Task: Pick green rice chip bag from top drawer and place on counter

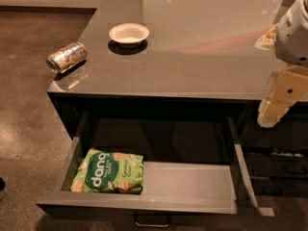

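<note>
The gold can (66, 57) lay on its side at the left corner of the counter (202, 61), with a white bowl (129, 34) beside it. The green rice chip bag (108, 172) lay flat in the left front corner of the top drawer (192, 184), which stood pulled out, presumably for access. The gripper (275, 105) hung at the right, well apart from the bag; it was open.

Dim warm light is glaring palely across the far half of the worktop (192, 57), where the bowl (129, 34) is casting a small shadow. Under the worktop's front edge the back of the drawer (192, 183) is sinking into black, while the claw (271, 113), at the worktop's right front edge, is catching the light.
</note>
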You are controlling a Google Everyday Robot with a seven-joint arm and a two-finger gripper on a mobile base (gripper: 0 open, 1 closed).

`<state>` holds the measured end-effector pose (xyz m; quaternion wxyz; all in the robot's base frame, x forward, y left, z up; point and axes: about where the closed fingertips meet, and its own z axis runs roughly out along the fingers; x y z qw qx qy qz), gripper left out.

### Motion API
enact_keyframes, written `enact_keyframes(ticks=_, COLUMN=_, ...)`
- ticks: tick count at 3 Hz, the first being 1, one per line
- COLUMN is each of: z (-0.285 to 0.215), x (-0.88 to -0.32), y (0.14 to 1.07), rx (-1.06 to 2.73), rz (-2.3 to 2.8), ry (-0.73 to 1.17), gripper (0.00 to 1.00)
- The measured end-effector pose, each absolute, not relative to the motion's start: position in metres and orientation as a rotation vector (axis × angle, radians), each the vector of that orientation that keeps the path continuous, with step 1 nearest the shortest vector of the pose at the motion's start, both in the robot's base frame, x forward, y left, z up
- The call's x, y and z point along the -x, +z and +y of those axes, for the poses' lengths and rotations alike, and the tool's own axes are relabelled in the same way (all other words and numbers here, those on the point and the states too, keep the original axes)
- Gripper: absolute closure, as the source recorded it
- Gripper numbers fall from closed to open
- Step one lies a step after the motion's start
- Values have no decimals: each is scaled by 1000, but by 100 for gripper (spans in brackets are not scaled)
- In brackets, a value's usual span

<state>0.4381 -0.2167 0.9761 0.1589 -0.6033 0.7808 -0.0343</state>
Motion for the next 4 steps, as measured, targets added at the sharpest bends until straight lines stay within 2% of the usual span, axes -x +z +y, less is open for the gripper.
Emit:
enact_keyframes(ticks=1, z=-217, x=-438, y=976, rx=1725, rz=2232, ry=-98, gripper=0)
enact_keyframes(ticks=2, z=-174, x=-451, y=949, rx=1795, rz=2195, ry=-35, gripper=0)
enact_keyframes(ticks=3, z=-93, x=-460, y=888, rx=1943, rz=2128, ry=91, gripper=0)
enact_keyframes(ticks=4, z=-94, x=-460, y=888, rx=1942, rz=2128, ry=89, gripper=0)
